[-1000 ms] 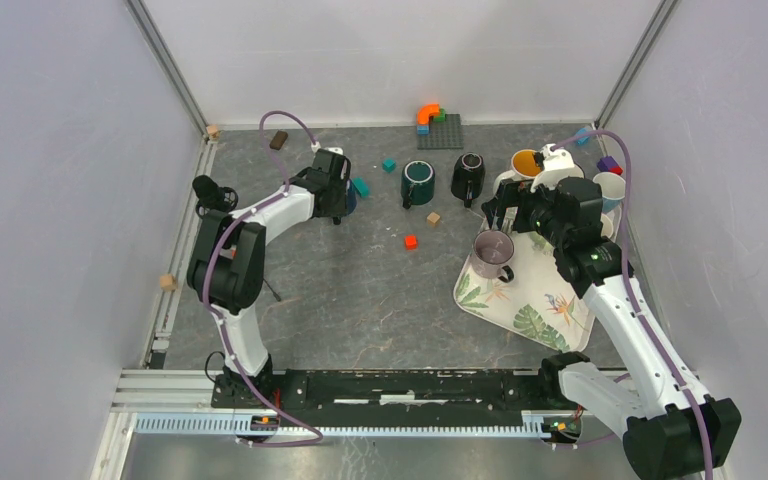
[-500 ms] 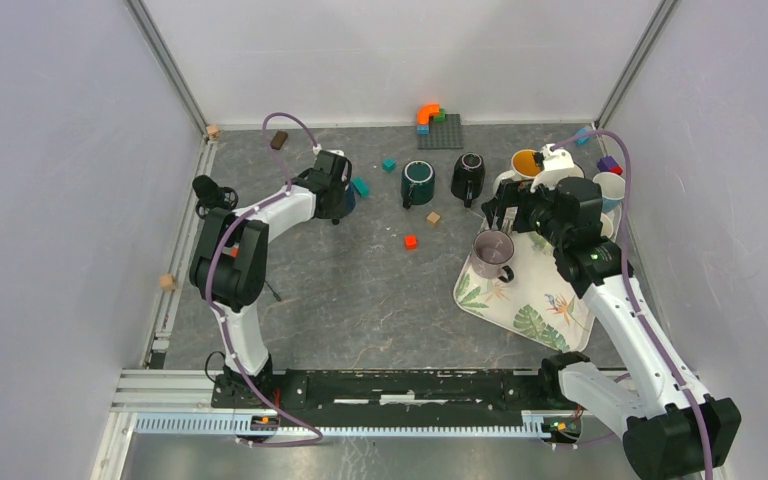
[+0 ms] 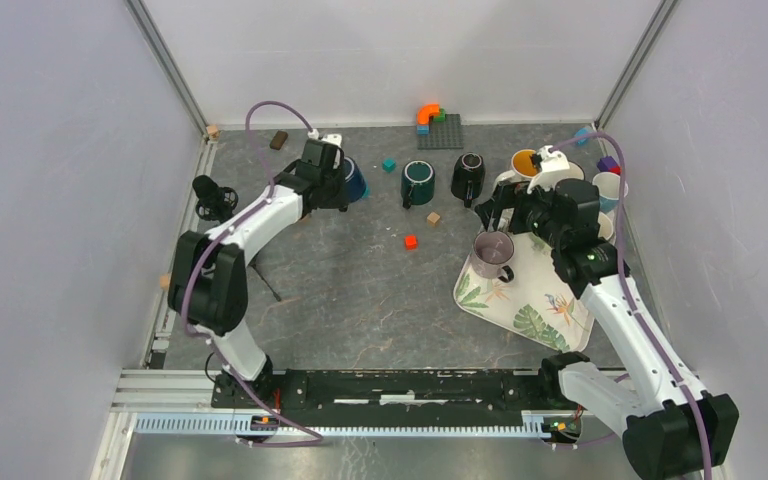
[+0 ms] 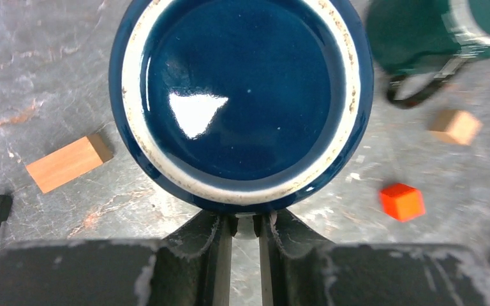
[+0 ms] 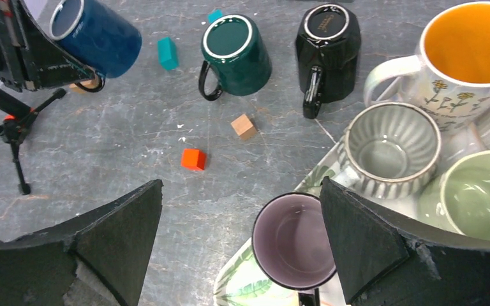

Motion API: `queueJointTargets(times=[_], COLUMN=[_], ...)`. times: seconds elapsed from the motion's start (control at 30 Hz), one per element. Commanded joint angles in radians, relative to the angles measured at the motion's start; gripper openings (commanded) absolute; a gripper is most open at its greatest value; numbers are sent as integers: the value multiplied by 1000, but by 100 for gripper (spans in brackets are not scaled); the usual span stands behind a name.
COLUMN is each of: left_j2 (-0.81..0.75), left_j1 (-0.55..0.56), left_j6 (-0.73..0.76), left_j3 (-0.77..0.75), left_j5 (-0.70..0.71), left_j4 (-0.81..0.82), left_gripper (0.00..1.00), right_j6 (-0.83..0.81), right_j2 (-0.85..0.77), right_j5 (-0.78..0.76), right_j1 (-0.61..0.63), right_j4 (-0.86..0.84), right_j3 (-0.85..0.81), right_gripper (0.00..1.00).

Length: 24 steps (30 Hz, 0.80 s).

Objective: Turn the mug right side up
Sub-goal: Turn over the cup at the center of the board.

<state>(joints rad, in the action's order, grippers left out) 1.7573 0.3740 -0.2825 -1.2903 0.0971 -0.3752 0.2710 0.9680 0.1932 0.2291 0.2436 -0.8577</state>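
Glossy dark blue ceramic mug (image 3: pixel 353 181), upper left, tilts in the tightly clenched left jaws; right jaws gape wide.

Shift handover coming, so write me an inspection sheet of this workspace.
Surface: grey marbled table, scuffed.
Job's things: blue mug tilted in the grip, not yet upright.
Clutter: green mug and black mug upside down; leaf-print tray with purple mug upright on it; orange cube, tan cube, teal block, small tripod.
Grippers: left jaws shut on the blue mug; right jaws open above the purple mug.
Cables: purple cable looped along each arm.
Surroundings: white walls, metal frame.
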Motion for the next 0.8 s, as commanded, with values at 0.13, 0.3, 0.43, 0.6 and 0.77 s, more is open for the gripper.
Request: queueJointTargets(times=[0.13,0.3,0.43,0.6,0.77], left_j2=[-238,-305,-338,-376,-398], left_j1=[48,89,111,141,171], left_j6=[-74,-141,-213,-281,-359], left_j3=[-18,-15,-10,10,26], left_j5=[-284,-419,-517,-581,-646], left_j4=[142,201,271,364,472], left_gripper=[2,2,2,2,2], right_j6=[101,207,285,375,442], right_j2=[11,24,-9,-2,-12], right_j5=[164,278,310,378,409], right_j1=[3,5,8,17,29], right_j4=[-190,-341,-488,-618,-731], right_j3=[52,96,167,190,225], right_gripper=[98,98,98,98,98])
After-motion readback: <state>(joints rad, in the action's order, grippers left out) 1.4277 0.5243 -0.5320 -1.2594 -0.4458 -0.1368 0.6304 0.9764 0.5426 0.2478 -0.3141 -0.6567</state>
